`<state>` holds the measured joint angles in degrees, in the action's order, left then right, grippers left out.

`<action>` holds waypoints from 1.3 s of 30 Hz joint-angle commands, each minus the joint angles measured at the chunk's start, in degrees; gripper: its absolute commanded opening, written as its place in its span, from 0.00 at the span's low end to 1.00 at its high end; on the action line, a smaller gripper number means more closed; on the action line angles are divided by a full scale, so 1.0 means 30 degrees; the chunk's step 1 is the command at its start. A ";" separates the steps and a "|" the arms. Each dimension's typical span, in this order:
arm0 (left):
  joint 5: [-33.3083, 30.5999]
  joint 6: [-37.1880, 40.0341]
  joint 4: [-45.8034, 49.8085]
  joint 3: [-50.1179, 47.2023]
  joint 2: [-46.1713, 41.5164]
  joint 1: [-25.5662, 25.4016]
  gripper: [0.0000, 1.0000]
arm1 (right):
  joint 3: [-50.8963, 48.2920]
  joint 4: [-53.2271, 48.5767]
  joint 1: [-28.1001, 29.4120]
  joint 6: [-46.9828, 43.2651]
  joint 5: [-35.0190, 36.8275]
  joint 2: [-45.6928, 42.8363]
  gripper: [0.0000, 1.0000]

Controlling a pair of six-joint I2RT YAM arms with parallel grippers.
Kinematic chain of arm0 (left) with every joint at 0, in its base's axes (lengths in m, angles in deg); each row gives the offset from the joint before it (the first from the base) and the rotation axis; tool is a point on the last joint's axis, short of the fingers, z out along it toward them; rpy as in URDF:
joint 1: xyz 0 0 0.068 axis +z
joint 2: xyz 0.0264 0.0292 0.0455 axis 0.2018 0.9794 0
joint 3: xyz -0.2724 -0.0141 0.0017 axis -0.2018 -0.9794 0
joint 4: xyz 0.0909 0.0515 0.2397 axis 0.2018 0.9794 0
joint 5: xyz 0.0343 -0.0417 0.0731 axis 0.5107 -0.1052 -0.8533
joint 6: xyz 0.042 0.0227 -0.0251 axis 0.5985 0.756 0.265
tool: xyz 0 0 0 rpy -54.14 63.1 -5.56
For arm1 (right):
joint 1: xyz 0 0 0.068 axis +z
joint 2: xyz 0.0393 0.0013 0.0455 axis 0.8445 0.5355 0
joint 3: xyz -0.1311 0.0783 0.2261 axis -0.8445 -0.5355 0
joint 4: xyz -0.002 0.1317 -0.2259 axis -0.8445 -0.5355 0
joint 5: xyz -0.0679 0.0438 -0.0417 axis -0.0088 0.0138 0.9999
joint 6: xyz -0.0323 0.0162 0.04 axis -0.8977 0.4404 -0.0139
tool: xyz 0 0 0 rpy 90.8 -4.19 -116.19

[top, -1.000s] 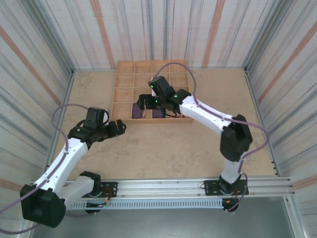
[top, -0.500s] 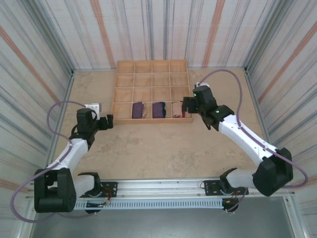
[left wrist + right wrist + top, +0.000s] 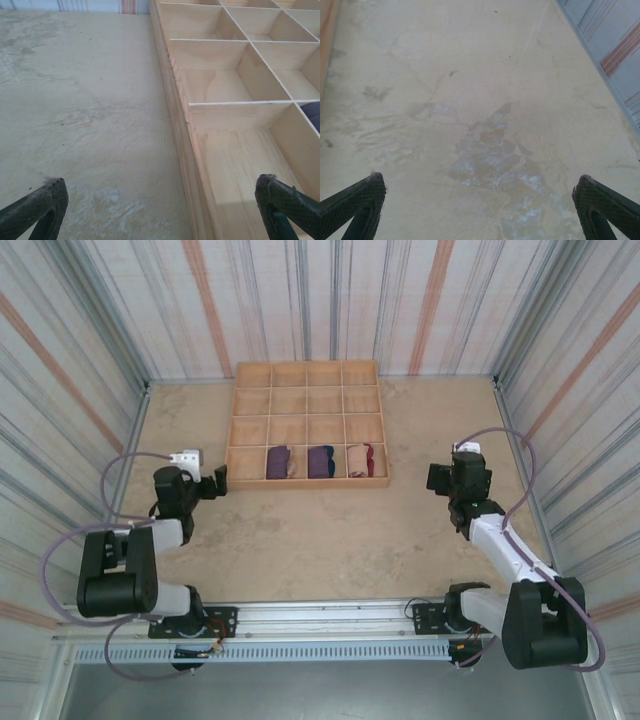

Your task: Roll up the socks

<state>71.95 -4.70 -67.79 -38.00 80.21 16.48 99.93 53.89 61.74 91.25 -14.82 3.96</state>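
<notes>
Three socks [image 3: 320,461], each looks bundled up tight, all in the near row of the wooden tray [image 3: 250,400]. The dark purple sock [image 3: 278,462] is in the second compartment from the left, the purple sock [image 3: 320,461] in the third, and the cream-and-maroon sock [image 3: 361,460] in the fourth (one sock per compartment, none on the table [image 3: 330,530]).

Count: three socks, one tray with sixteen compartments, two grippers.

The left gripper [image 3: 215,480] is spread wide and pinching nothing. It sits just off the tray's near left corner, and your left wrist view looks along the tray's wall. The right gripper [image 3: 438,478] is also spread wide with nothing between its fingers [image 3: 355,200], over bare table well to the right of the tray.

My call on the step: rolling and stowing looks finished. Next you only need to park the arms, or check that no roll has loosened.
</notes>
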 commanded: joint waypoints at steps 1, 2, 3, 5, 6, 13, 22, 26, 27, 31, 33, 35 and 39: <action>0.0078 0.0579 -0.3277 -0.0371 0.1260 -0.0435 0.99 | -0.2015 0.6440 -0.1430 0.0167 -0.2579 0.0204 0.99; -0.0207 0.0719 -0.3855 -0.0396 0.1773 -0.0646 0.99 | -0.2553 0.7536 -0.2054 0.0263 -0.4532 0.0194 0.99; -0.0485 0.0957 -0.4348 -0.0224 0.2202 -0.0878 0.99 | -0.3102 0.9339 -0.2237 0.0297 -0.5134 0.0584 0.99; -0.1127 0.1044 -0.1704 0.0755 0.1800 -0.1191 0.99 | -0.3340 1.1346 -0.2253 0.0176 -0.5533 0.2125 0.99; -0.1855 0.0765 -0.1497 0.0998 0.2029 -0.1255 0.99 | -0.3028 1.1425 -0.2298 0.0090 -0.5706 0.3055 0.99; -0.2624 0.0954 -0.1302 0.1097 0.2064 -0.1575 0.99 | -0.3060 1.6787 -0.2122 -0.0235 -0.6099 0.8863 0.99; -0.3031 0.1155 -0.1190 0.1065 0.1927 -0.1850 0.99 | -0.2262 1.4886 -0.1701 0.0431 -0.3189 0.8595 0.99; -0.3050 0.1154 -0.1254 0.1065 0.1971 -0.1860 0.99 | -0.2223 1.4676 -0.1740 0.0348 -0.3587 0.8565 0.99; -0.3050 0.1150 -0.1227 0.1065 0.1945 -0.1864 0.99 | -0.2119 1.4434 -0.1831 0.0229 -0.4301 0.8544 0.99; -0.3051 0.1168 -0.1226 0.1065 0.1941 -0.1853 0.99 | -0.1984 1.4141 -0.2253 0.0144 -0.5848 0.8545 0.99; -0.3058 0.1161 -0.1226 0.1065 0.1963 -0.1879 0.99 | -0.1876 1.4018 -0.2256 0.0149 -0.5775 0.8630 0.99; -0.3066 0.1163 -0.1226 0.1069 0.1944 -0.1870 0.99 | -0.1843 1.3994 -0.2257 0.0139 -0.5768 0.8630 0.99; -0.3050 0.1158 -0.1226 0.1065 0.1941 -0.1853 0.99 | -0.1965 1.4090 -0.2082 0.0137 -0.5112 0.8516 0.99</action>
